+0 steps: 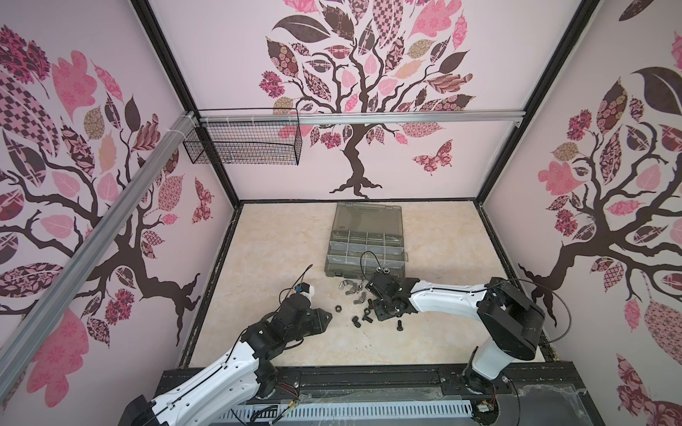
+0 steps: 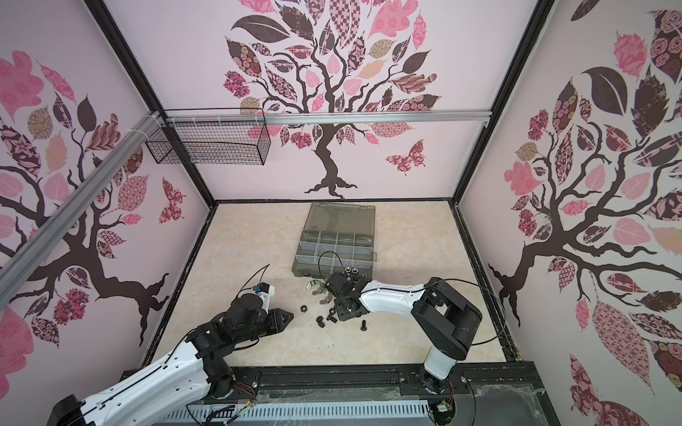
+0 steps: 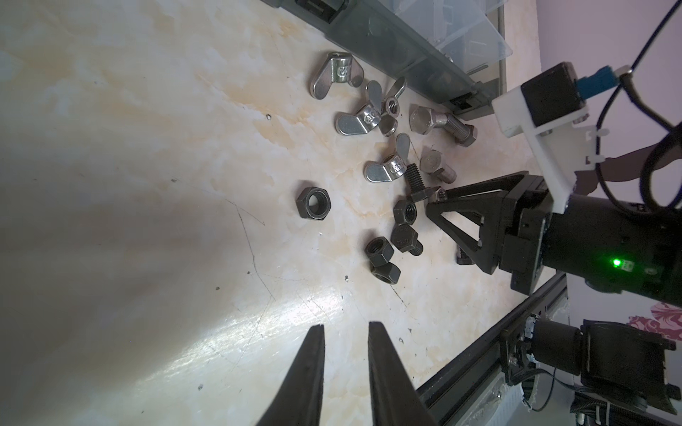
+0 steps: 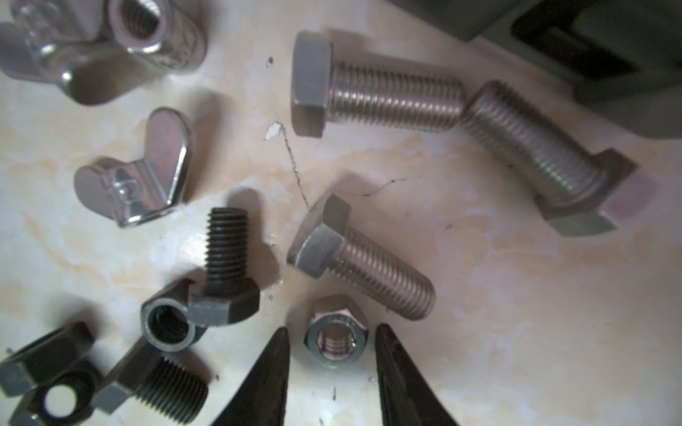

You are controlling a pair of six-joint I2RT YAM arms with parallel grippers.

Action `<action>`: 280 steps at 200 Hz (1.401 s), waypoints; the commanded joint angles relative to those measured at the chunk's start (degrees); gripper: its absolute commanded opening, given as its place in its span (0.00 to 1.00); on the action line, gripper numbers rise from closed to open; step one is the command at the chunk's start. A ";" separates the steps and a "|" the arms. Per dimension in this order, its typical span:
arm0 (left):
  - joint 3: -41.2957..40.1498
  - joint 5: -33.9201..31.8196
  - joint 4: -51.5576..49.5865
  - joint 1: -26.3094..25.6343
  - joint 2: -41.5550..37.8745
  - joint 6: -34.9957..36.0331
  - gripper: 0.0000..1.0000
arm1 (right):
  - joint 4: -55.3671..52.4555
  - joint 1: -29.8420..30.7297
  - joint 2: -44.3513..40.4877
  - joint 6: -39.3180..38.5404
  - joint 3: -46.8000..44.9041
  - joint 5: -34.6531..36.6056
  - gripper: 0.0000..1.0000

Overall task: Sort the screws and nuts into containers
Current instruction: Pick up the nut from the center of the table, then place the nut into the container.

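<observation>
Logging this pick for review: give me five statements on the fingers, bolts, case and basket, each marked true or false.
A silver nut lies between the right fingers, gaps on both sides. True.
The left fingers hold a black bolt. False: they are apart and empty, above the table.
Three silver bolts lie on the table. True.
The case lid is shut. False: it is folded open.
The wire basket stands on the table. False: it hangs from the rail.
</observation>
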 commanded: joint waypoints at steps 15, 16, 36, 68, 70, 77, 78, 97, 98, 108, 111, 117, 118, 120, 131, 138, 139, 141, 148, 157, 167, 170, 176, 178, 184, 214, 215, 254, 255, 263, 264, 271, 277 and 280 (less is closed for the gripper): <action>-1.49 0.02 -0.43 -0.04 -1.22 -0.05 0.25 | -0.15 0.26 2.70 0.12 2.48 1.18 0.35; -1.44 0.02 -0.39 -0.04 -1.22 -0.05 0.25 | -0.15 0.27 2.73 0.08 2.48 1.15 0.35; -1.48 -0.06 -0.59 -0.04 -1.52 -0.14 0.25 | -0.08 0.28 3.10 0.30 2.33 1.40 0.29; -1.73 -0.15 -0.77 0.01 -2.02 -0.20 0.25 | -0.08 0.24 2.72 0.40 1.36 1.39 0.22; -1.78 -0.15 -0.76 0.00 -2.08 -0.22 0.25 | -0.06 0.21 2.64 0.39 1.32 1.35 0.22; -1.76 -0.13 -0.78 -0.04 -2.08 -0.23 0.25 | -0.06 0.28 2.31 0.50 1.12 1.33 0.21; -1.75 -0.14 -0.78 -0.04 -2.09 -0.19 0.25 | -0.06 0.28 2.27 0.53 1.05 1.32 0.21; -1.71 -0.13 -0.87 -0.04 -2.10 -0.30 0.25 | -0.38 0.27 0.70 0.57 0.69 1.07 0.20; -1.68 -0.14 -0.92 -0.04 -2.10 -0.26 0.25 | -0.40 0.28 0.59 0.57 0.67 1.02 0.20; -1.56 -0.15 -1.17 -0.02 -2.20 -0.23 0.25 | -0.64 0.22 -0.79 0.29 0.72 0.96 0.19; -1.48 -0.15 -1.21 -0.04 -2.24 -0.15 0.25 | -0.72 0.27 -1.22 0.10 0.77 0.95 0.19; -1.41 -0.24 -1.35 -0.03 -2.33 -0.13 0.25 | -0.91 0.21 -2.15 -0.26 0.97 1.04 0.19; -1.39 -0.24 -1.38 -0.04 -2.35 -0.14 0.25 | -0.92 0.21 -2.33 -0.37 1.02 1.09 0.19; -1.38 -0.29 -1.40 -0.06 -2.32 -0.10 0.25 | -1.09 0.27 -2.67 -0.55 1.18 1.21 0.19; -1.26 -0.41 -1.55 -0.03 -2.43 -0.05 0.25 | -2.23 -0.09 -4.24 -1.67 2.67 2.11 0.19; -1.18 -0.50 -1.49 -0.09 -2.43 -0.12 0.25 | -3.05 -0.74 -4.89 -2.64 3.89 2.31 0.19; -1.19 -0.51 -1.49 -0.06 -2.40 -0.13 0.25 | -3.23 -0.89 -4.98 -2.75 4.20 2.29 0.19; -1.22 -0.51 -1.53 -0.04 -2.42 -0.14 0.25 | -3.46 -1.17 -5.15 -2.94 4.58 2.28 0.19; -1.18 -0.51 -1.50 -0.08 -2.42 -0.14 0.25 | -4.06 -2.34 -5.55 -3.86 6.05 2.11 0.19; -1.20 -0.51 -1.45 -0.04 -2.39 -0.18 0.25 | -4.56 -4.16 -5.76 -5.05 7.96 1.75 0.19; -1.16 -0.48 -1.49 -0.05 -2.50 -0.15 0.25 | -5.20 -6.05 -5.57 -6.43 10.38 1.76 0.19; -1.10 -0.50 -1.49 -0.04 -2.48 -0.14 0.25 | -5.34 -6.57 -5.45 -6.89 11.11 1.77 0.19; -1.04 -0.51 -1.49 -0.08 -2.54 -0.14 0.25 | -5.56 -7.58 -4.89 -7.80 12.64 1.95 0.19; -1.03 -0.46 -1.49 -0.05 -2.48 -0.14 0.25 | -5.65 -7.81 -4.65 -8.07 13.13 1.95 0.20; -0.91 -0.51 -1.58 -0.06 -2.55 -0.12 0.25 | -5.66 -8.57 -3.85 -8.95 14.63 2.24 0.20; -0.36 -0.59 -1.87 -0.08 -2.56 0.03 0.25 | -6.98 -10.94 2.30 -11.87 22.11 2.76 0.21; -0.34 -0.59 -1.90 -0.06 -2.55 0.03 0.25 | -7.08 -10.95 2.48 -11.94 22.32 2.78 0.21; -0.01 -0.76 -2.59 -0.04 -3.11 0.13 0.25 | -7.19 -11.56 8.55 -12.33 27.64 2.80 0.21; -0.08 -0.76 -2.61 -0.08 -3.13 0.12 0.25 | -7.23 -11.57 8.69 -12.34 27.67 2.80 0.21; -0.08 -0.73 -2.63 -0.03 -3.29 0.12 0.25 | -7.21 -11.57 9.56 -12.26 28.09 2.75 0.22; -0.11 -0.70 -2.63 -0.03 -3.31 0.12 0.25 | -7.19 -11.58 9.72 -12.26 28.12 2.73 0.22; -0.03 -0.75 -2.72 -0.04 -3.40 0.05 0.25 | -7.13 -11.58 10.28 -12.11 28.17 2.67 0.24; -0.06 -0.73 -2.82 -0.08 -3.51 0.03 0.25 | -7.00 -11.60 10.68 -12.01 28.14 2.63 0.28; -0.07 -0.76 -2.89 0.00 -3.58 0.03 0.25 | -7.00 -11.58 10.86 -11.91 28.15 2.58 0.30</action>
